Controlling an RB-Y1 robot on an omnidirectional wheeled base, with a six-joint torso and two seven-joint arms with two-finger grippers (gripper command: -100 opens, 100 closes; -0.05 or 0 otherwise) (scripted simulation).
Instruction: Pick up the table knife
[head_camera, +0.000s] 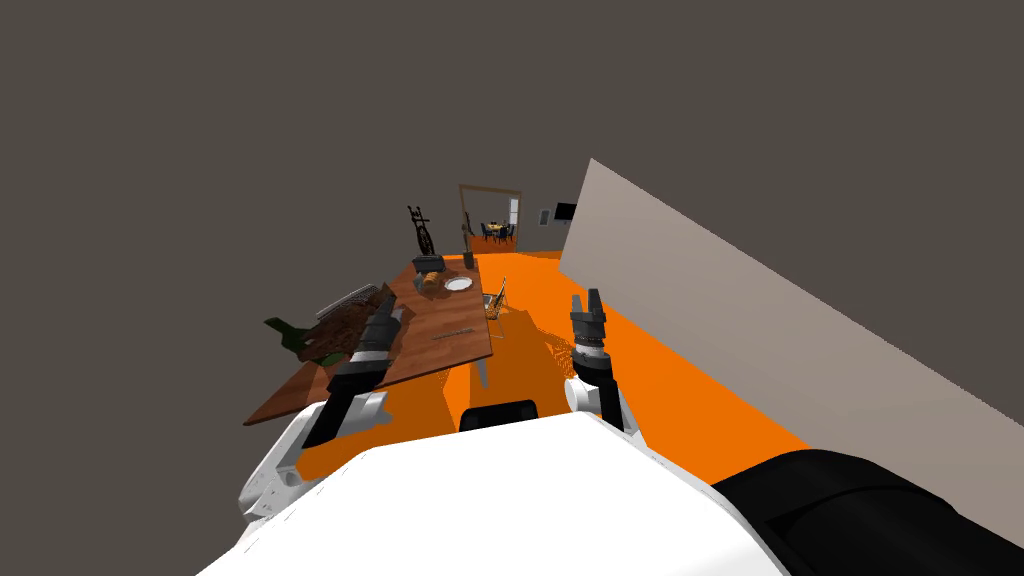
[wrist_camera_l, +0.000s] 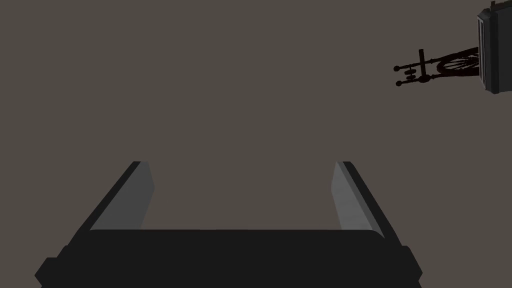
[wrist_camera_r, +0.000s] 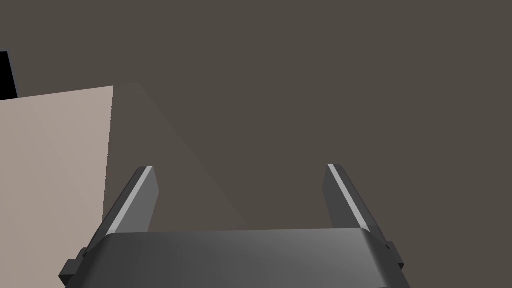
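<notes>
A thin grey table knife (head_camera: 455, 333) lies on the brown table (head_camera: 425, 358), near its right front corner. My left gripper (head_camera: 385, 312) hovers over the table's left side, a short way left of the knife. Its fingers (wrist_camera_l: 142, 192) stand open with nothing between them, facing a grey wall. My right gripper (head_camera: 587, 305) hangs over the orange floor to the right of the table, well apart from the knife. In the right wrist view that gripper (wrist_camera_r: 240, 170) is open and empty.
Further back on the table are a white plate (head_camera: 458, 284), a brown loaf-like item (head_camera: 430, 281) and a dark box (head_camera: 428, 264). A brown heap with green leaves (head_camera: 335, 330) lies at its left. A chair (head_camera: 495, 298) stands at the right side. A beige wall panel (head_camera: 750, 330) runs along the right.
</notes>
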